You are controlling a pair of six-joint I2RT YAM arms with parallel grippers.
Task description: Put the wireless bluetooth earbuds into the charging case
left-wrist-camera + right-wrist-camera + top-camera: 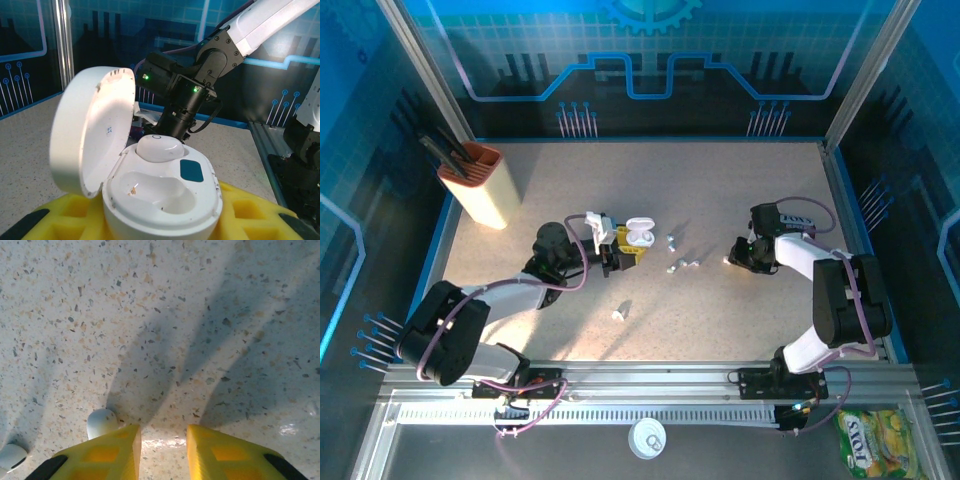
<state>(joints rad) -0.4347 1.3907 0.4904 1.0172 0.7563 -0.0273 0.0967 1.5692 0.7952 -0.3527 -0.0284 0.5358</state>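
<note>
1 earbud sits in the far well of the charging case; the near well is bare, so by my reckoning you are about halfway, with 1 more piece to seat. Your left gripper is closed on the base of the case, its yellow pads against both flanks; it holds the case with the lid swung back to the left. That leaves both wells facing up and open to the other arm; the clamp should also stop the light shell from skating when a piece is pressed in.

Your right gripper is low over the table, to the right of the case; its jaws are parted by a narrow gap, with bare table between them and nothing in them. A loose earbud lies just beside 1 finger in the wrist view, outside the gap; another lies off at that frame's edge. From above, several earbuds lie between the 2 grippers; 1 stray piece lies nearer the arm bases. I judge you must shift sideways to straddle the nearest piece; closing where you are would catch nothing.
</note>
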